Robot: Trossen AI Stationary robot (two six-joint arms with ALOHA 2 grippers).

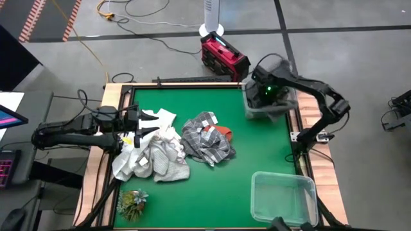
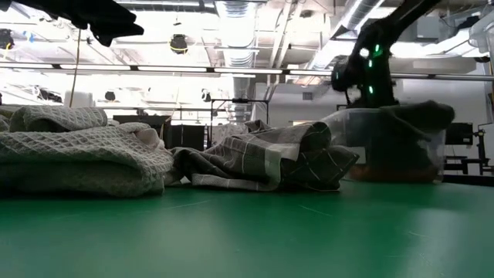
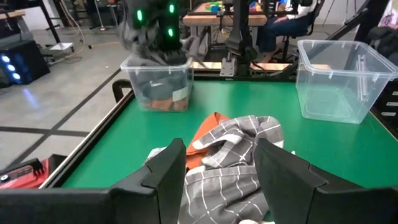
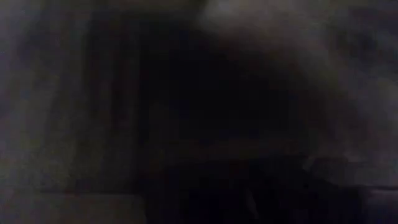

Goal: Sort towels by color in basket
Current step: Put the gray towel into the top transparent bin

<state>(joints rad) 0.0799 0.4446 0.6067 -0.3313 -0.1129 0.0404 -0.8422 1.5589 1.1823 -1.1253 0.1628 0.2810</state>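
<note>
From above, the left arm (image 1: 70, 136) reaches in high across the left edge of the green bench (image 1: 257, 144), its wrist level and its left gripper (image 1: 149, 125) pointing toward the middle, over the heap of white and pale grey towels (image 1: 154, 157). The jaws stand apart with nothing between them. A grey-checked towel (image 1: 204, 142) lies crumpled at the centre, with the rust-orange towel (image 1: 222, 132) poking out from under its far edge. The right arm (image 1: 321, 102) bends at the elbow beyond the right edge and reaches back to the far right corner, where its right gripper (image 1: 268, 90) plunges into a clear bin (image 1: 270, 106) holding dark cloth; whether its jaws are apart or together cannot be told. An empty clear bin (image 1: 286, 196) sits at the near right, and a green leafy tuft (image 1: 131, 202) at the near left.

From bench height, the pale towels (image 2: 77, 154) sit beside the checked towel (image 2: 262, 158), and the right arm (image 2: 370, 62) comes down into the far bin (image 2: 390, 147).

The left wrist view shows its two dark fingers (image 3: 169, 171) spread wide over the checked towel (image 3: 239, 149), the orange one (image 3: 208, 134) just beyond.

The right wrist view is dark; nothing can be made out.
</note>
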